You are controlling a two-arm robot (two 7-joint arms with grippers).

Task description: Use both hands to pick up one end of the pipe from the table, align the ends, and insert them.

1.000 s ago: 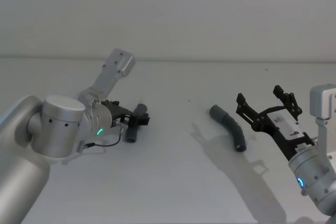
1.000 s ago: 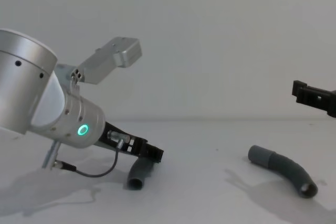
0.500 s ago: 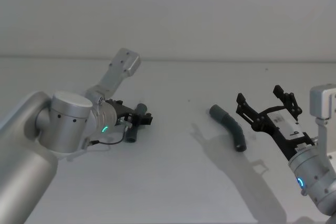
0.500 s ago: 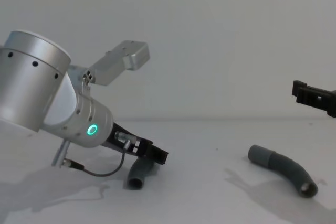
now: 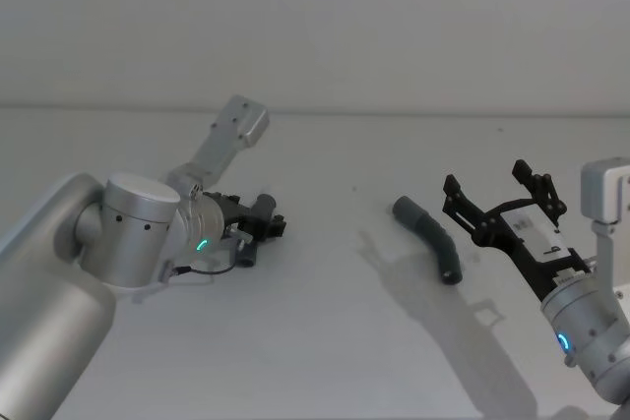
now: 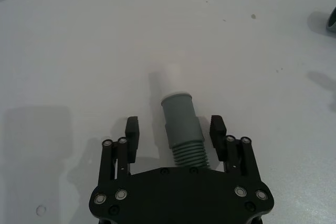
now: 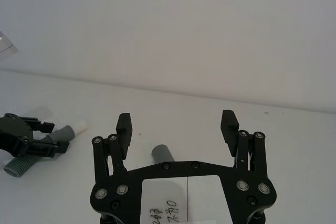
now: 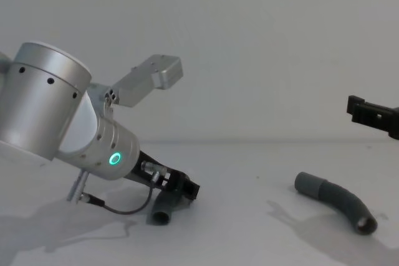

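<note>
The short pipe piece (image 6: 181,124) lies on the white table (image 5: 325,341), its pale narrow end (image 6: 171,80) pointing away from the wrist. My left gripper (image 5: 262,224) is low over it and open, one finger on each side of the ribbed stretch with a gap on both sides. From the chest the piece (image 8: 163,207) shows under that gripper (image 8: 187,190). The longer curved pipe piece (image 5: 430,238) lies at mid-right, also seen from the chest (image 8: 336,199). My right gripper (image 5: 502,194) hovers open to its right, above the table, holding nothing.
A pale grey wall (image 5: 315,27) stands behind the table. A black cable (image 8: 124,209) hangs in a loop below the left wrist beside the short piece. Bare table lies between the two pipe pieces and in front of them.
The left arm has swung a little forward and to the right, bringing its open fingers closer around the short piece. The right arm and both pipe pieces have stayed put.
</note>
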